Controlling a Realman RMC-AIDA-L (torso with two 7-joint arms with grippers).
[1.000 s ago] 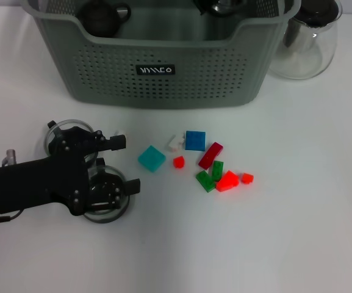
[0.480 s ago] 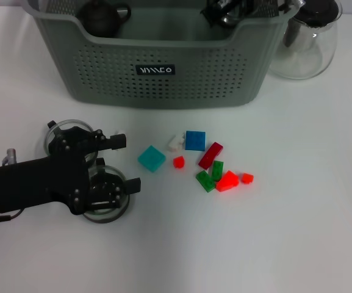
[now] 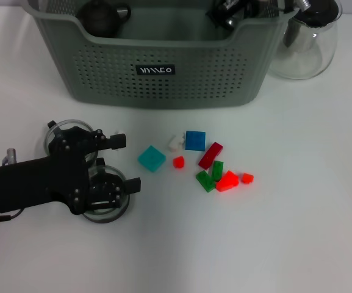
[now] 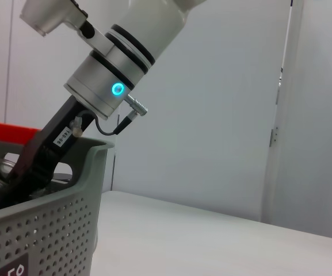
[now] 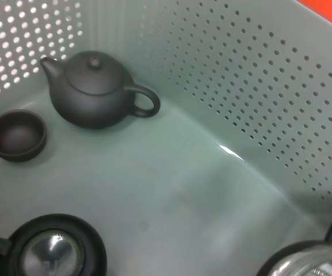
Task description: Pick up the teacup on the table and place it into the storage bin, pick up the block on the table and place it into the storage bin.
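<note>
my left gripper (image 3: 125,162) lies low over the table (image 3: 298,232) at the far left, its two black fingers (image 3: 116,141) spread wide with nothing between them, pointing toward the blocks. under it sit two clear glass cups (image 3: 105,201), one beneath my palm and one behind it nearer the bin. just beside the fingertips is a teal block (image 3: 151,158), then a small white block (image 3: 176,142), a small red one (image 3: 179,162), a blue block (image 3: 194,140), a dark red bar (image 3: 210,154), two green pieces (image 3: 211,175), a bright red block (image 3: 227,181) and a tiny red one (image 3: 247,178), all loose on the table in front of the storage bin (image 3: 163,73). the bin stands at the back, label facing me, with a dark teapot (image 3: 100,15) in its left corner. my right gripper (image 3: 233,11) is down inside the bin's right side; i cannot tell how its fingers are set. from my right wrist i see the bin's floor: the teapot, a small dark teacup (image 5: 16,135) beside it, and a round dark lid (image 5: 53,250) nearer. a glass jug (image 3: 307,39) stands just right of the bin.
</note>
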